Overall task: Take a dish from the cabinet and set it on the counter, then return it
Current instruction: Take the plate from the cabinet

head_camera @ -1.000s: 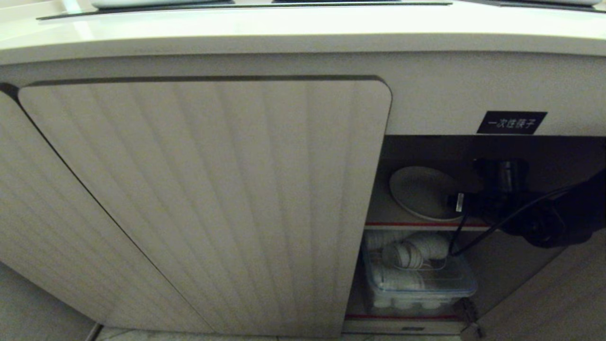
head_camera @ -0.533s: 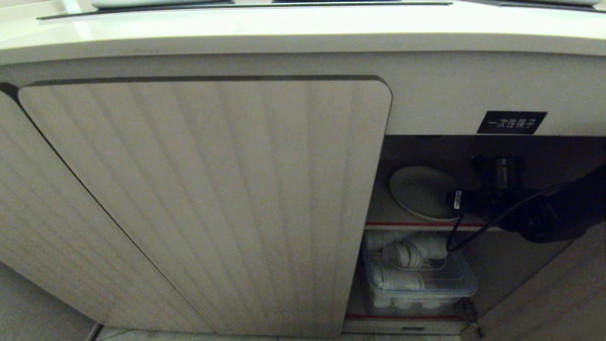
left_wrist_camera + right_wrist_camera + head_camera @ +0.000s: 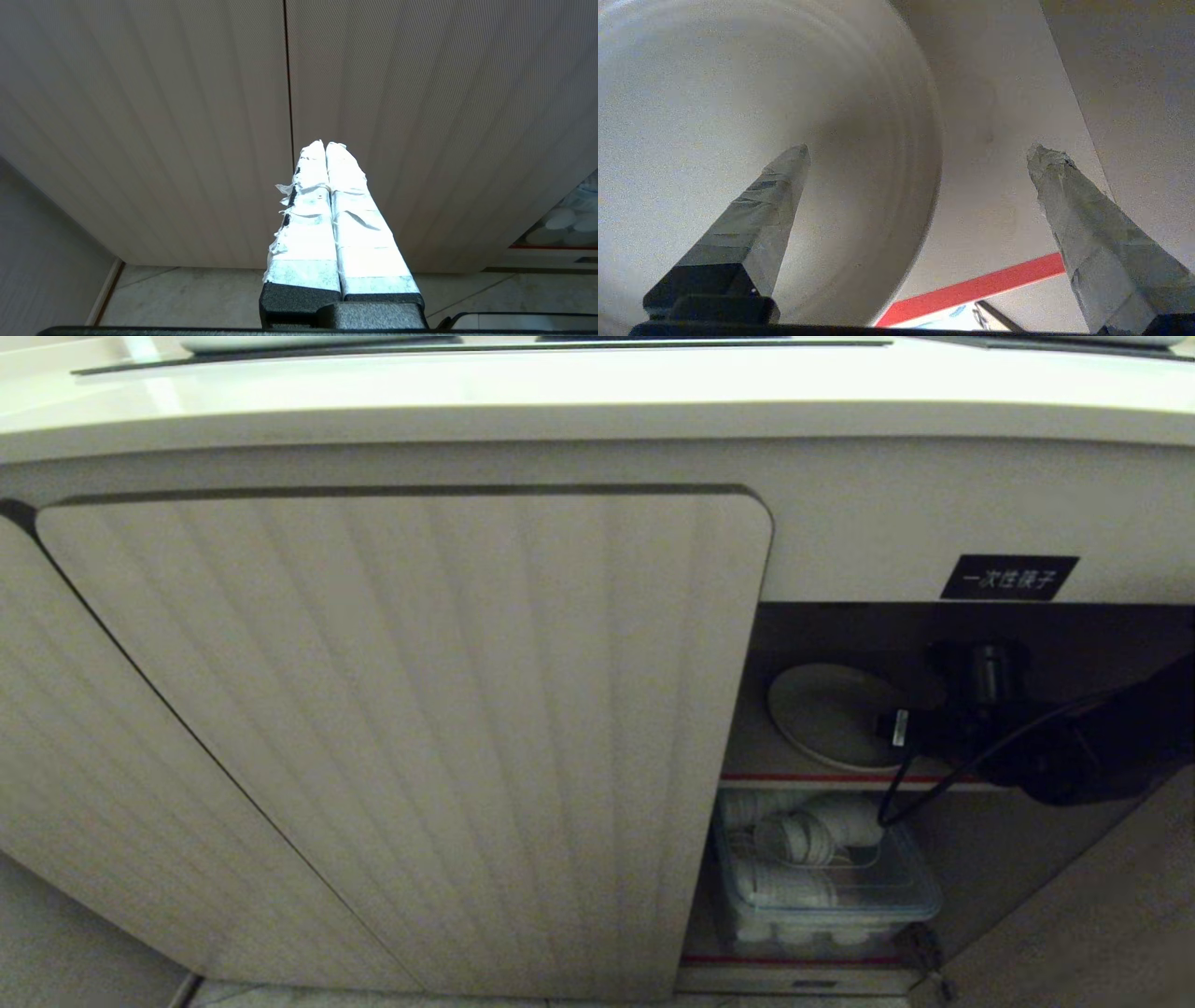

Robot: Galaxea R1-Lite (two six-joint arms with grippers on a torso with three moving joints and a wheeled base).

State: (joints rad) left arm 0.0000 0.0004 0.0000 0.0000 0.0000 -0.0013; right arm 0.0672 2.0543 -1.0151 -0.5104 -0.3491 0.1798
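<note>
The cream dish (image 3: 826, 714) lies flat on the upper shelf of the open cabinet (image 3: 401, 728), below the counter (image 3: 597, 383). My right arm (image 3: 1064, 756) reaches into the opening from the right at shelf height. In the right wrist view my right gripper (image 3: 920, 151) is open and straddles the near rim of the dish (image 3: 738, 116). One taped finger (image 3: 756, 224) is over the dish, the other (image 3: 1087, 224) over bare shelf, and neither grips it. My left gripper (image 3: 325, 145) is shut on nothing, parked facing the ribbed door.
A black label (image 3: 1008, 577) sits above the opening. The shelf front has a red strip (image 3: 822, 777). A clear plastic box of white cups (image 3: 822, 882) fills the lower compartment. The closed ribbed door (image 3: 401, 728) borders the opening on its left.
My right gripper has edged slightly further into the cabinet towards the dish. The dish and the left arm have not moved.
</note>
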